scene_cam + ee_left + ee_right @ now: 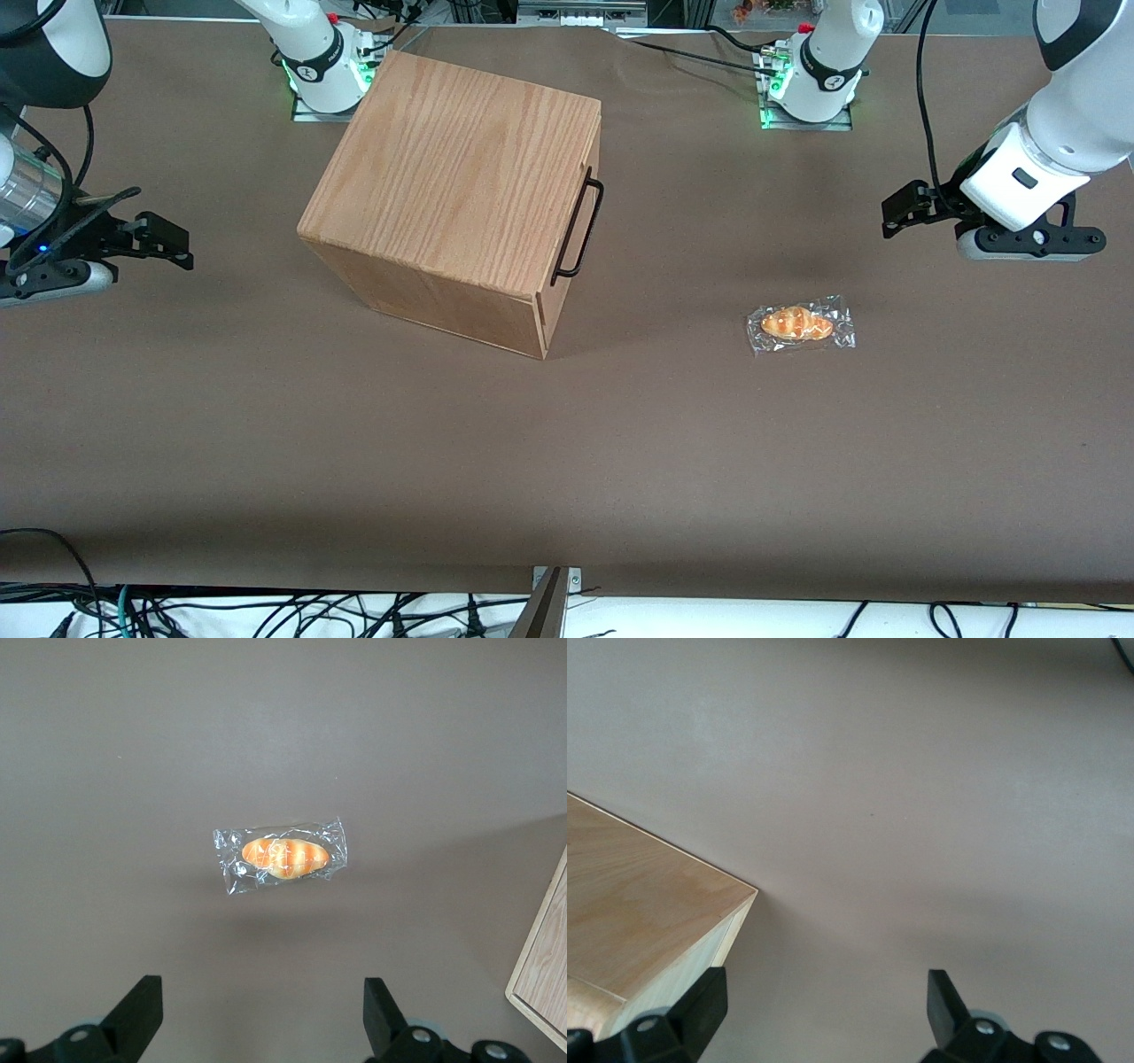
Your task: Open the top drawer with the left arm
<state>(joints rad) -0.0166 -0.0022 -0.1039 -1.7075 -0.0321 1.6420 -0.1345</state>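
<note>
Where I am: toward the working arm's end of the surface (620,461), my gripper (895,217) hangs in the air, well apart from the wooden box (461,177).
Gripper state: released; my fingers (137,1014) stand wide apart with nothing between them.
Below me: a wrapped bread roll (285,857) lies on the bare surface, nearer the front camera than my gripper. It is no part of this job, as I judge it.
Task's thing: the top drawer (567,306) sits in the box near the middle of the surface, closer to the edge where the arm bases stand. Its front panel looks flush with the box, so I take it as fully closed.
Handle: a thin black bar handle (578,228) runs along that front panel, facing my end of the surface and standing clear of the wood.
Step in hand: the approach; I touch nothing yet and the pull is not begun.
Next move calls for: crossing toward the box, dropping to the height of the bar, and turning my wrist so my open fingers straddle the bar across its thin section.
After that: closing firmly, then drawing straight out along the drawer's own line, which sits skewed to the surface's edges.
Risk, as I judge it: an off-line pull may drag the whole box instead of sliding the drawer.
</note>
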